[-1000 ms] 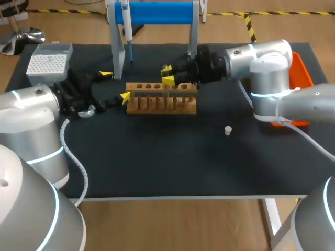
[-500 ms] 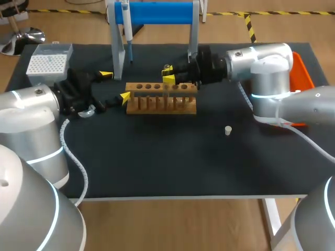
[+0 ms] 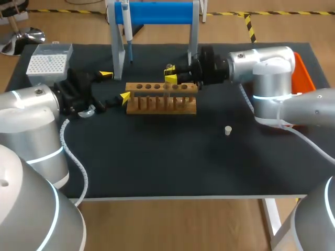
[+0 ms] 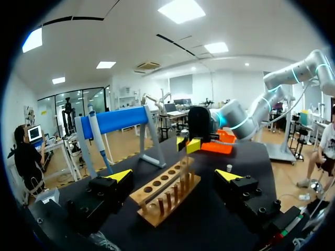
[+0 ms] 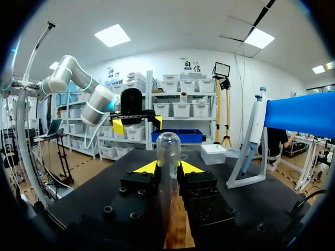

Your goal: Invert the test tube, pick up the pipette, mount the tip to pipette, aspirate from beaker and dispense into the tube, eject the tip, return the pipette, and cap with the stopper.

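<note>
A wooden tube rack [image 3: 162,98] stands mid-table. Just above its far side, my right gripper [image 3: 169,74] is shut on a clear test tube [image 5: 168,151], whose rounded closed end points up between the fingers; the rack [image 5: 175,230] lies below it. My left gripper [image 3: 112,85] stands open at the rack's left end, fingers spread wide with the rack [image 4: 166,192] ahead between them, touching nothing. The pipette [image 3: 127,26] hangs on the blue stand [image 3: 157,11] behind. A small pale stopper [image 3: 227,130] lies on the mat to the right.
A tip box [image 3: 48,63] sits at the back left corner. An orange tray [image 3: 302,73] lies at the right edge behind my right arm. A clear glass vessel [image 3: 86,111] rests under my left wrist. The black mat [image 3: 167,162] stretches in front of the rack.
My right gripper has closed on the test tube, hardly moving from its place. My left arm has stayed still.
</note>
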`<control>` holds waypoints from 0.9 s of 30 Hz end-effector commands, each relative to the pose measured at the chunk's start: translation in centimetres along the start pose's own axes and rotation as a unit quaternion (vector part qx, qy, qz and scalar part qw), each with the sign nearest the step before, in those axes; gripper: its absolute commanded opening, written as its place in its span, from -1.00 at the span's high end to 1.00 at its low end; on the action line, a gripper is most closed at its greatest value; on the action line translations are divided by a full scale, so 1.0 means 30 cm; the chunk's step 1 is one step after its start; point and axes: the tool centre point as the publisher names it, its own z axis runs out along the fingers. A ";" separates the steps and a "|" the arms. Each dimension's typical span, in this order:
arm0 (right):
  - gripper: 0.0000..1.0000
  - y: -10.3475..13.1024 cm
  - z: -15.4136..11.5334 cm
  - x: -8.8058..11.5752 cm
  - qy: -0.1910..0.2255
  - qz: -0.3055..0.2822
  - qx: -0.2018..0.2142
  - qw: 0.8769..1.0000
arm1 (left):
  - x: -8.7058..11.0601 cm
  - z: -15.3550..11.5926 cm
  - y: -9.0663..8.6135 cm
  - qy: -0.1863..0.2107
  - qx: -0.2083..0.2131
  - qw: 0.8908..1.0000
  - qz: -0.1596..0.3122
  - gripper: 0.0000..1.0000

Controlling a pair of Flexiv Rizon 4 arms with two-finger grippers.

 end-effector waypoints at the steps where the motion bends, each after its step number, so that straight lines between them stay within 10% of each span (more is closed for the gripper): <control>1: 1.00 0.011 -0.006 0.002 0.001 0.000 0.005 1.000 | 0.006 -0.003 0.003 -0.003 0.001 1.000 0.001 -1.00; 27: 1.00 0.087 -0.015 0.013 -0.004 -0.004 0.016 1.000 | 0.006 -0.003 0.003 -0.003 0.001 1.000 0.001 -1.00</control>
